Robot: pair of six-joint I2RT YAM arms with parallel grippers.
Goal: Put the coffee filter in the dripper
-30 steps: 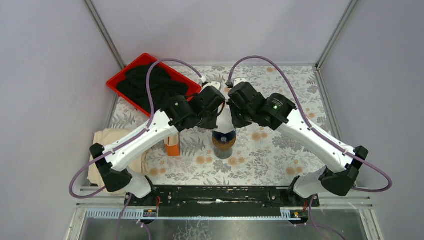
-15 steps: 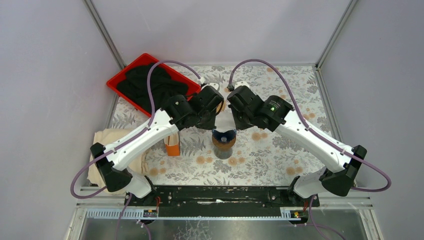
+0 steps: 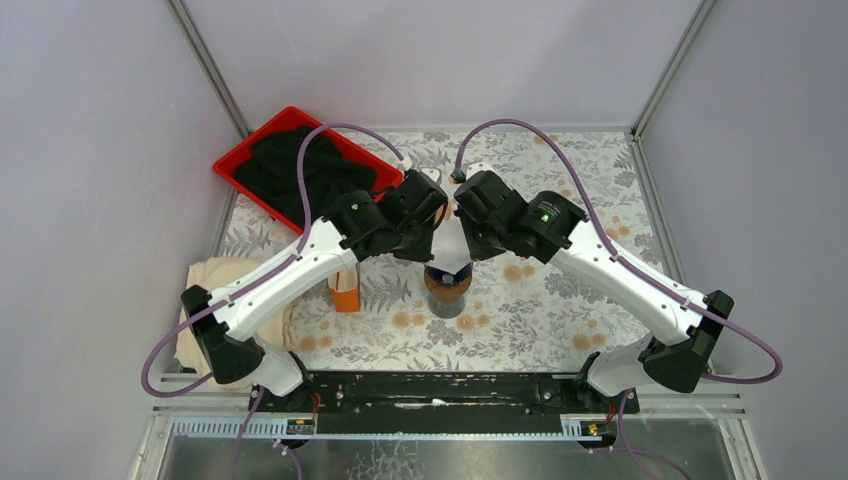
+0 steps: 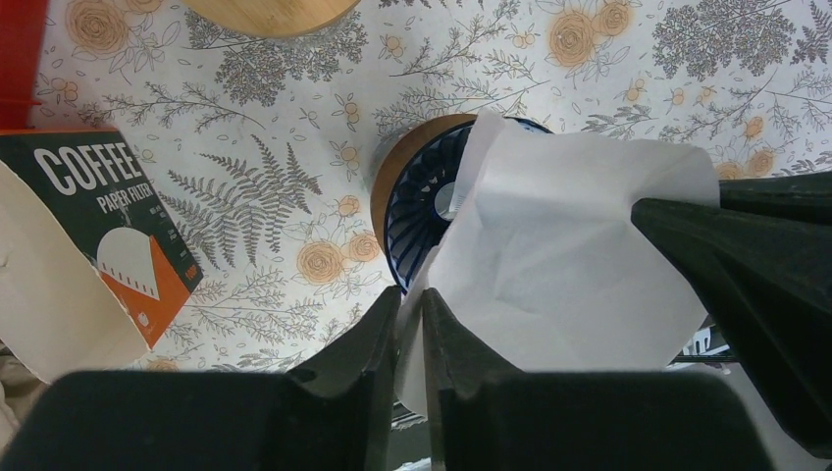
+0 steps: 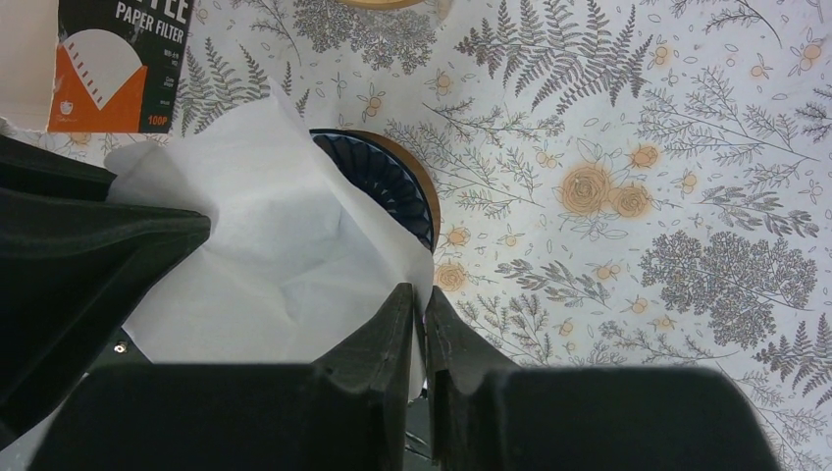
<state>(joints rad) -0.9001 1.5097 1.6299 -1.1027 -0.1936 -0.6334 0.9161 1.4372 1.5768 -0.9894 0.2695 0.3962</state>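
Observation:
A white paper coffee filter hangs between both grippers just above the dripper, a dark blue ribbed cone on a wooden collar. In the left wrist view the left gripper is shut on the filter's edge, with the dripper below it. In the right wrist view the right gripper is shut on the opposite edge of the filter, over the dripper. The filter's lower tip reaches into the dripper's mouth.
A coffee paper filter box stands left of the dripper, also in the left wrist view. A red tray holding black cloth sits at the back left. A beige cloth lies at the left edge. A wooden disc lies beyond the dripper.
Both grippers have shifted slightly and lowered the filter toward the dripper; the filter now covers more of the dripper's mouth.

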